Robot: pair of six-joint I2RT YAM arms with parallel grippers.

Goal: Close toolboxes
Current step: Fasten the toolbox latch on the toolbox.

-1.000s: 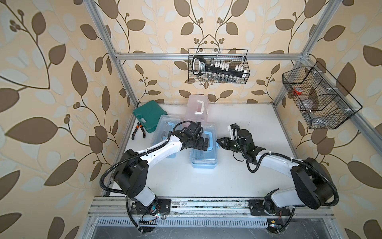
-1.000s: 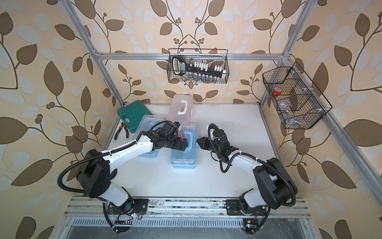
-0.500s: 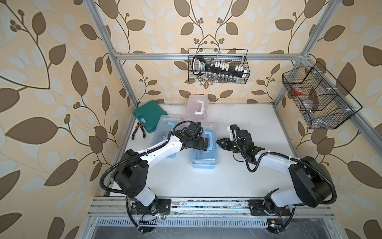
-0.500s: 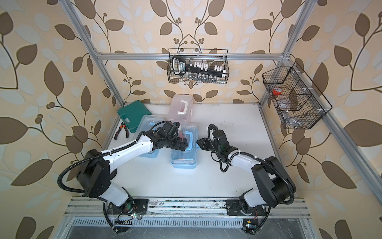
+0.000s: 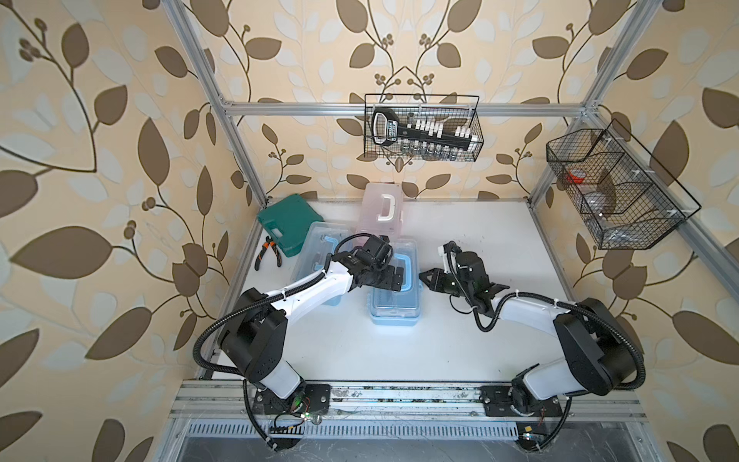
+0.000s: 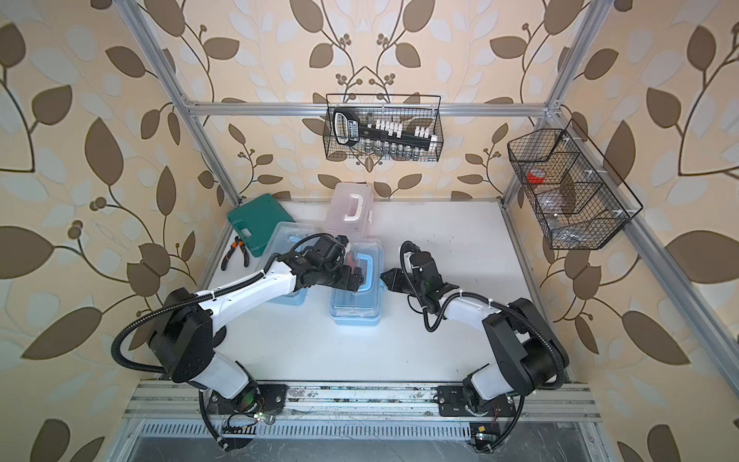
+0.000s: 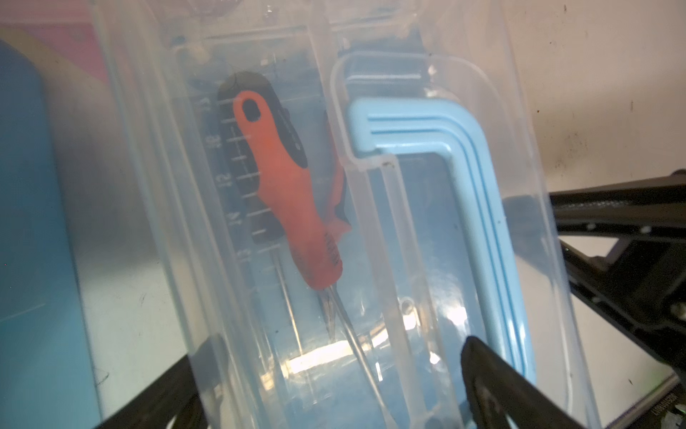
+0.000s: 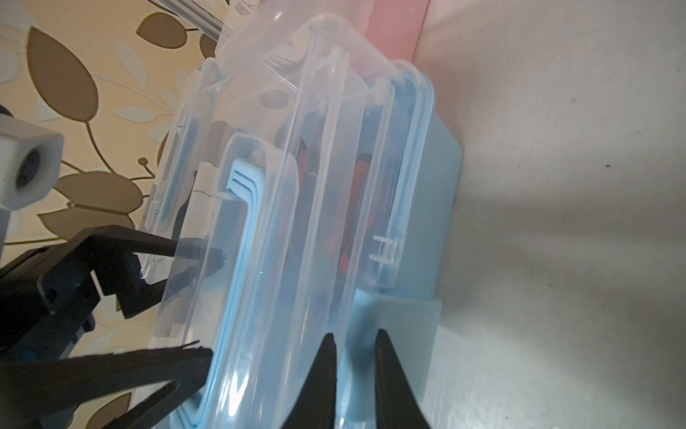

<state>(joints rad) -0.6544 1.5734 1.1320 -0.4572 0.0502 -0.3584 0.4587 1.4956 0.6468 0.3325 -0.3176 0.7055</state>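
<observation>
Light-blue toolbox [image 5: 394, 306] sits mid-frame in both top views, between my left gripper [image 5: 394, 280] and right gripper [image 5: 423, 277]. In the left wrist view, my left gripper is spread wide across its clear lid [image 7: 167, 167]. In the right wrist view, my right gripper is nearly pinched shut, tips against the blue latch [image 8: 404, 315], lower centre.

Three toolboxes mid-frame: two blue toolboxes [image 5: 394, 310] and one pink toolbox [image 5: 370, 224]. One green case [image 5: 284, 220], one pair of pliers [image 5: 267, 254], two wire baskets [image 5: 422, 96], two arms [image 5: 316, 290].
</observation>
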